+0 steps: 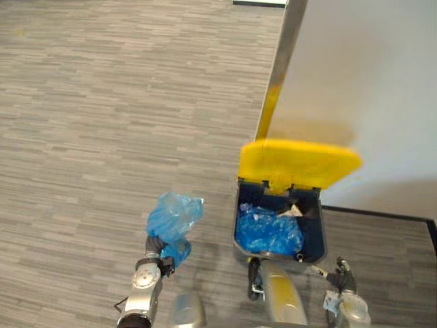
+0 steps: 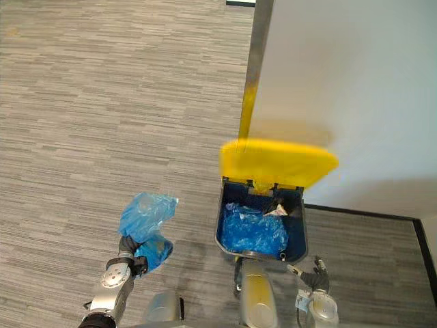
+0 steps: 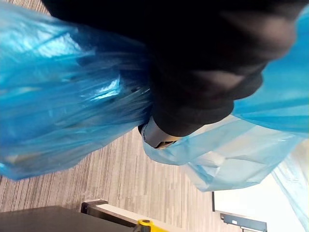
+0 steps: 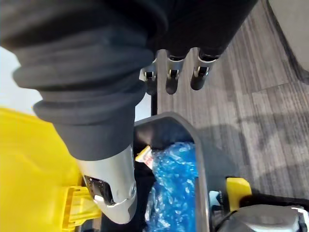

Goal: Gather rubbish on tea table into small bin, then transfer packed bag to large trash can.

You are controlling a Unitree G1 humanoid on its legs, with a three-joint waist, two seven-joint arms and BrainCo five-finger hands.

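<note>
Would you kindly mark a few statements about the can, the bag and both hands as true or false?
1. The lid of the can is open. True.
2. The left hand is empty. False: it is shut on a blue bag.
3. That bag lies inside the can. False: it is held outside, on the can's left.
4. The can has blue plastic in it. True.
5. The right hand grips the lid. False: it is open, by the can's front corner and apart from the lid.
</note>
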